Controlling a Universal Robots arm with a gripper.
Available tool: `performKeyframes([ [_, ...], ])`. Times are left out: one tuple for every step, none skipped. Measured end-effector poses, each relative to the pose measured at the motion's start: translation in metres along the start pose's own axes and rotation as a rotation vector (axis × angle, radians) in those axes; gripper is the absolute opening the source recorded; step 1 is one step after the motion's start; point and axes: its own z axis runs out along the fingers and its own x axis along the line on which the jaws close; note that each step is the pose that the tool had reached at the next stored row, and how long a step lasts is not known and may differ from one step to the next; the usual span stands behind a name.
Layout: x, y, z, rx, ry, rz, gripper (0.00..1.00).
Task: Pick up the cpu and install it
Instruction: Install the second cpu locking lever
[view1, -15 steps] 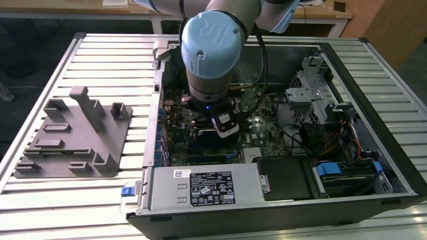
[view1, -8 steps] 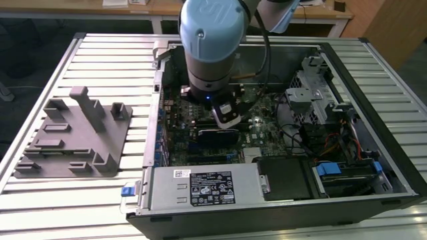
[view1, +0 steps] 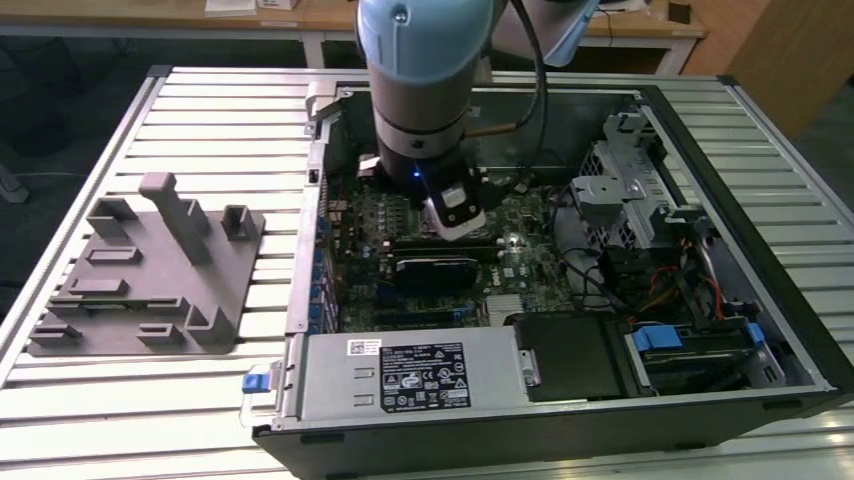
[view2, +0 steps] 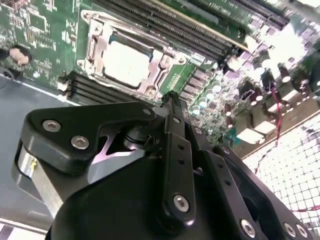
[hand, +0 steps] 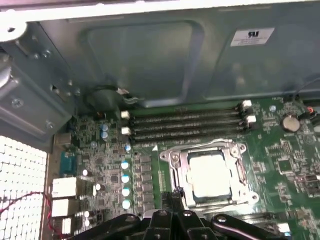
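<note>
Item one, the arm (view1: 420, 90): I am holding it upright inside the open computer case (view1: 747, 260), which is lying on the slatted bench (view1: 200, 110) toward the edge on the exterior view's right.

Item two, the claw (view2: 172, 100): it is hanging above the green motherboard (hand: 295, 150), and in both wrist views its black fingers (view2: 175, 145) are meeting at the tips, pinched together with nothing showing between them. In the first wrist view the tips (hand: 175, 196) are sitting just beside the near edge of the socket.

Item three, the cpu (hand: 209, 175): I am seeing it lying flat in the socket (hand: 176, 161), silvery-white top up, with the metal frame running around it. The second wrist view is showing the same chip (view2: 125, 64) seated and apart from the claw.

Item four, the memory slots (hand: 185, 125): these are running in parallel rows just beside the socket, toward the case wall.

Item five, the gray holder block (view1: 154, 270): it is standing on the bench beside the case, near the edge on the exterior view's left, well apart from the arm.

Item six, the power supply (view1: 407, 375): it is sitting in the case's near corner.
</note>
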Motion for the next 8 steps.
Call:
performKeyframes([
  [0.0,0.0003,0.0,0.0166,-0.0034,0.0,0.11],
  [0.0,0.0007,0.0001,0.0342,-0.007,0.0,0.11],
  [0.0001,0.0012,0.0003,0.0496,-0.0096,0.001,0.11],
  [0.0002,0.0022,0.0007,0.0599,-0.0112,0.001,0.11],
  [0.0001,0.0034,0.0012,0.0669,-0.0124,0.002,0.11],
  [-0.0004,0.0049,0.0018,0.0732,-0.0135,0.003,0.11],
  [-0.0009,0.0063,0.0023,0.0781,-0.0143,0.003,0.11],
  [-0.0015,0.0078,0.0029,0.0826,-0.0149,0.003,0.11],
])
